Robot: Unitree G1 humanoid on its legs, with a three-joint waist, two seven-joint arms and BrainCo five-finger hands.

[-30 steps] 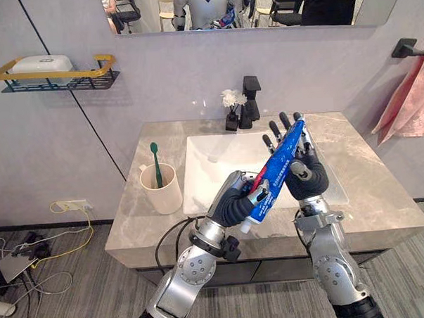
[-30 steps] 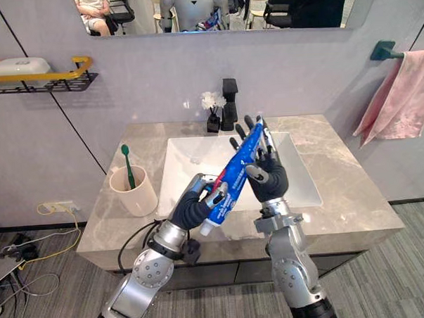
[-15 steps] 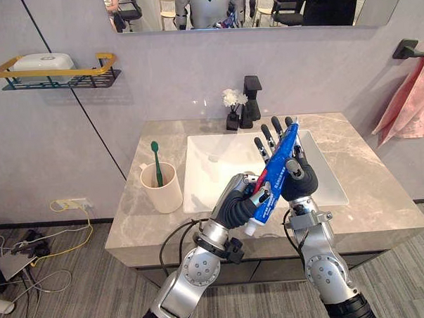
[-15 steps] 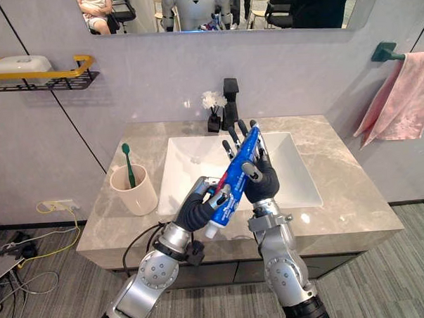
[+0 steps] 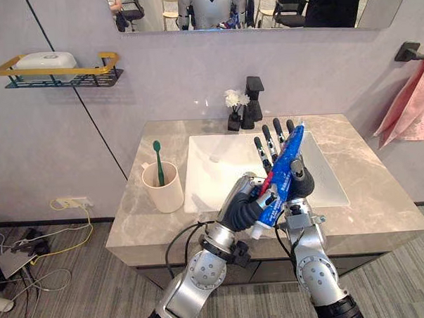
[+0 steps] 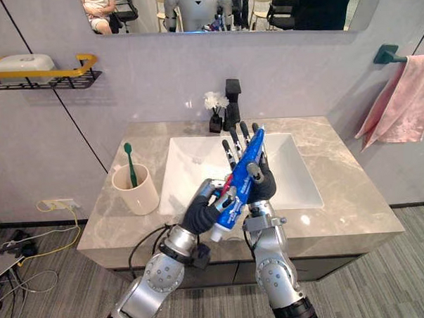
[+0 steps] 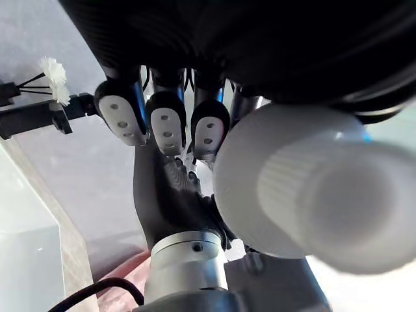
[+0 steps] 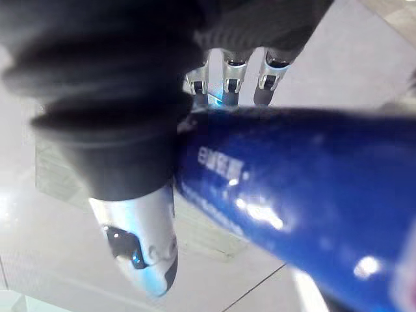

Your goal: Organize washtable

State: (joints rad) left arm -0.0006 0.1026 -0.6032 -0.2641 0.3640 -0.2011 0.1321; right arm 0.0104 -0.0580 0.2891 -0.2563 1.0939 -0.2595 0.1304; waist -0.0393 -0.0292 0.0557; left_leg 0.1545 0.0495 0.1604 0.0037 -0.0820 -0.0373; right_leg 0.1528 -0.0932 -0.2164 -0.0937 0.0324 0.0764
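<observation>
Gripping the toothpaste tube (image 5: 282, 163) at its lower end, left hand (image 5: 240, 207) curls fully round it; right hand (image 5: 298, 186), at 3 o'clock, fingers straight, thumb pinning it; tube tilted over sink (image 5: 212, 166) front edge.

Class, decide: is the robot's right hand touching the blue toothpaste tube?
Touching. In the left eye view the toothpaste tube lies along the palm of the right hand, whose thumb presses across the tube.

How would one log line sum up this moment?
left hand: curled round toothpaste tube near cap | right hand: thumb across tube, fingers straight | place: over sink | toothbrush: in cup
</observation>
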